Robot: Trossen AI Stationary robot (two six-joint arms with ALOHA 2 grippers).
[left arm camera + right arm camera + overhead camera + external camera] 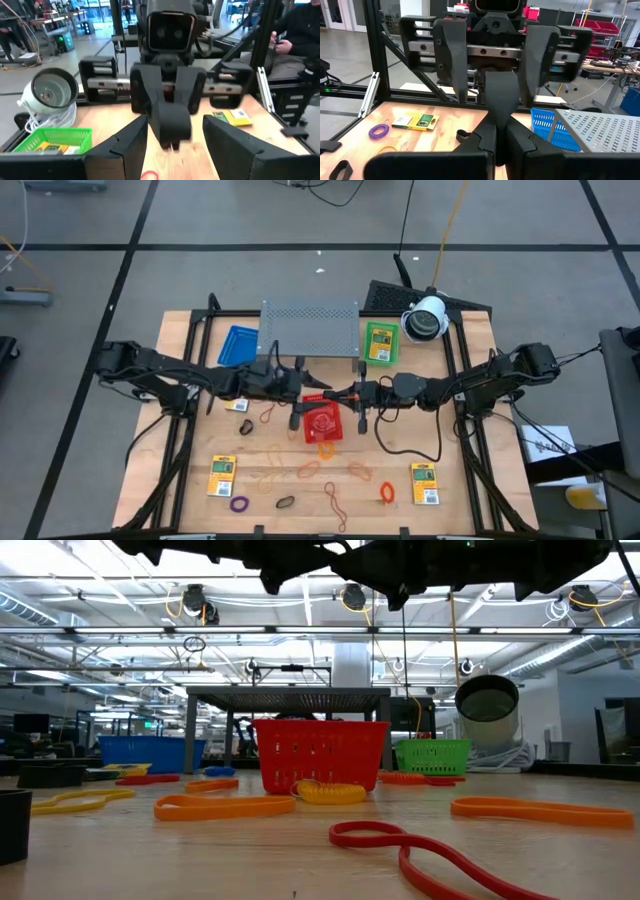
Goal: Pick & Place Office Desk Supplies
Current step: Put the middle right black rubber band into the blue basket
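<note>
Along the worktop's near edge most supplies still lie loose: rubber bands and two yellow-and-green packets. Mid-worktop, the red basket holds little I can make out. Above it the left claw hangs released, the right claw clenched empty. One packet sits in the green basket at the far edge. Judging by this, most sorting remains.

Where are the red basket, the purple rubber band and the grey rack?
red basket (322, 423), high view, its mesh floor.
purple rubber band (239, 504), high view, the loop's edge.
grey rack (310, 327), high view, its perforated top.
</note>
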